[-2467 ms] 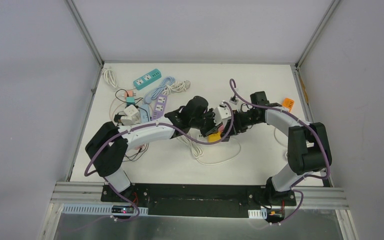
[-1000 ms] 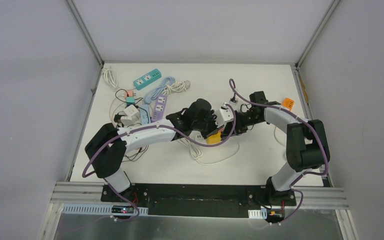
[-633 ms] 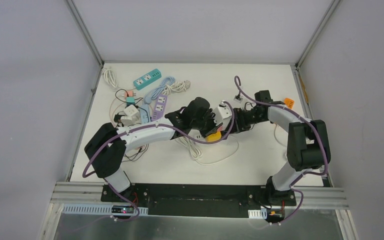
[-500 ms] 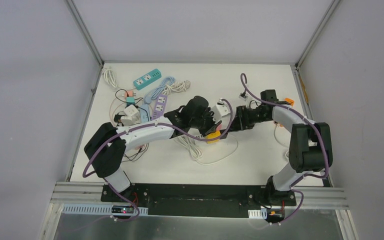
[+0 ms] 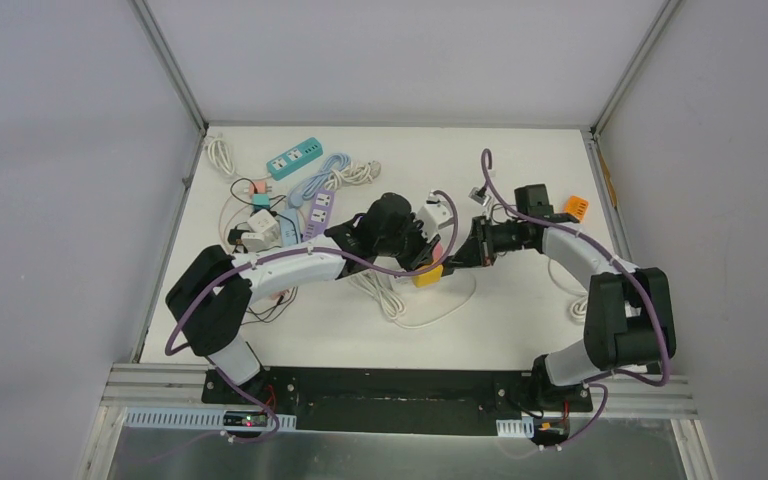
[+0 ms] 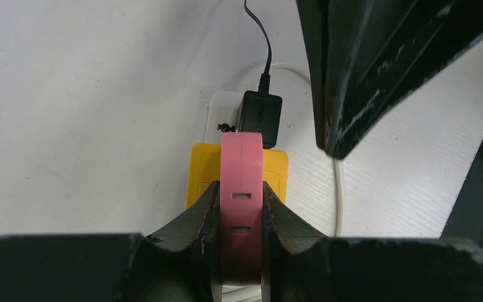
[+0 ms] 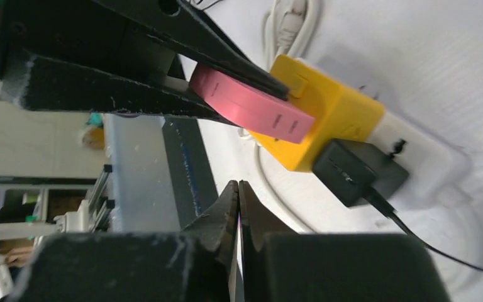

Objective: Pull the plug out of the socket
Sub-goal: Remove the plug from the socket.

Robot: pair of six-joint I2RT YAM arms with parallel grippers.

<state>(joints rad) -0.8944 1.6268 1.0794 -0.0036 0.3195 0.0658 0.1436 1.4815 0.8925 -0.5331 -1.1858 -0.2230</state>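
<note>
The socket is a block with a pink band point(image 6: 241, 167), a yellow body point(image 6: 202, 168) and a white end point(image 6: 221, 108). My left gripper point(image 6: 241, 195) is shut on the pink band point(image 7: 251, 104). A black plug point(image 6: 260, 117) with a thin black lead sits in the white end point(image 7: 429, 157), seen as the black plug point(image 7: 355, 173) in the right wrist view. My right gripper point(image 7: 238, 189) is shut on nothing, a little short of the plug. From above, the yellow body point(image 5: 426, 277) lies mid-table between left gripper point(image 5: 428, 256) and right gripper point(image 5: 460, 257).
A teal power strip point(image 5: 293, 158), a lilac strip point(image 5: 320, 210) and white adapters point(image 5: 257, 230) lie among cables at the back left. A white cable point(image 5: 430, 320) loops in front of the socket. An orange item point(image 5: 574, 208) sits at the right.
My right gripper, open half a second ago, has shut on nothing, and its arm has shifted a little. My left gripper still holds the socket.
</note>
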